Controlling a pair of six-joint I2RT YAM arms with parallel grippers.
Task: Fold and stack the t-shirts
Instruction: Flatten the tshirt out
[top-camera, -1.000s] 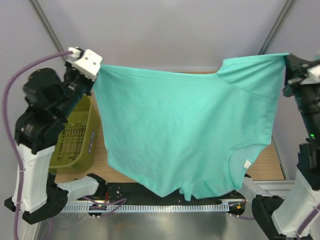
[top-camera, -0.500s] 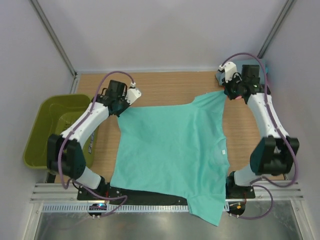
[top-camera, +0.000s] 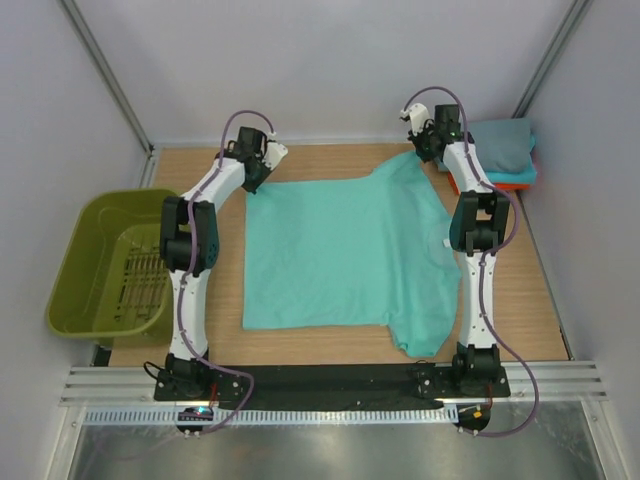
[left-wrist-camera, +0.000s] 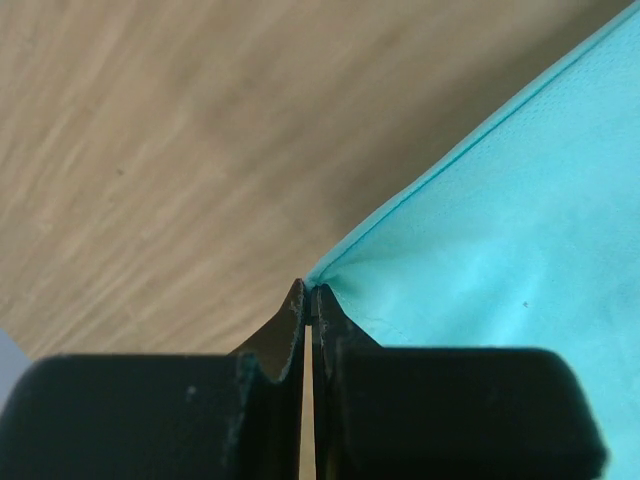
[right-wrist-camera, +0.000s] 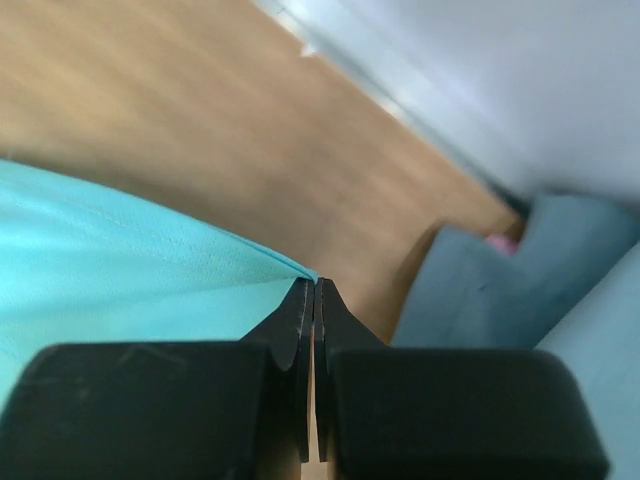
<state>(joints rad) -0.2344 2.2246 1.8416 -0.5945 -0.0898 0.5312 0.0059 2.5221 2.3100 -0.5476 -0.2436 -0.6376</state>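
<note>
While the mint t-shirt (top-camera: 340, 250) lies spread, left fingers (left-wrist-camera: 272, 350) and right fingers (right-wrist-camera: 286, 328) clench its far corners.

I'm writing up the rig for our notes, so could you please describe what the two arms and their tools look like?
The left arm and right arm are slim, with white shells and black joints. A purple-grey cable loops along each. The left tool and right tool each have two flat black fingers tapering to thin tips. I see no markings.
</note>
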